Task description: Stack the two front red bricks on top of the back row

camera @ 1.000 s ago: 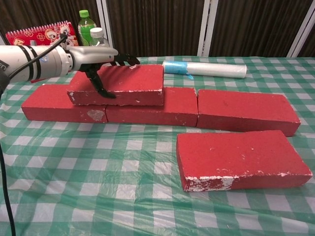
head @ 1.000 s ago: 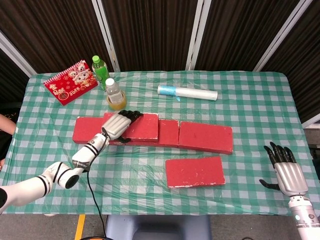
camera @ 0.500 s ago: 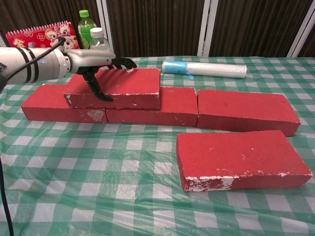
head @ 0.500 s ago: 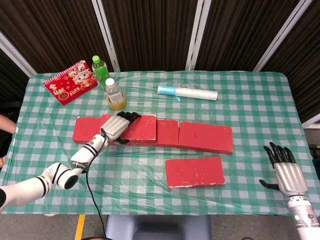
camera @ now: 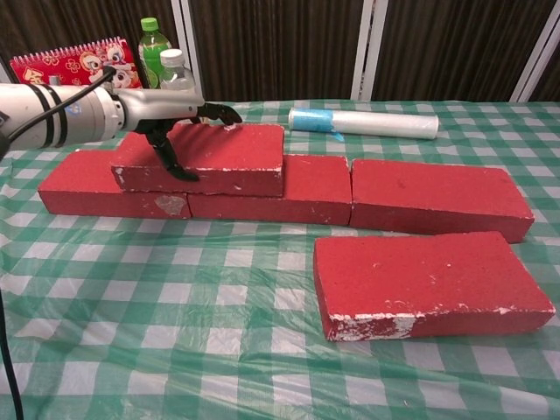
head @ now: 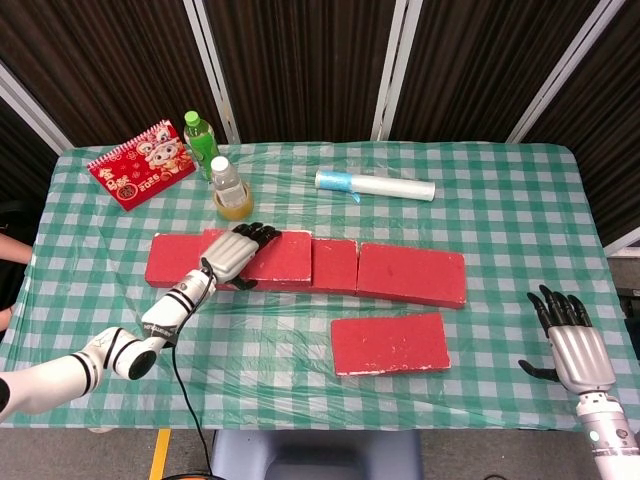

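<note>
5 red bricks (1 stacked, held by left robot hand); right robot hand spread wide

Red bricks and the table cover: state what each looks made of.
Front brick: probably painted foam or light masonry; matte red with white chips along its edges. Stacked brick, held by the left hand: same look. Table cover: thin glossy plastic sheet, wrinkled and reflective.

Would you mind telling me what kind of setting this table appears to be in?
Probably an indoor robot test area, not a home: a table with a green checked tablecloth, dark slatted panels behind it, and red bricks laid out as practice props beside drink bottles.
</note>
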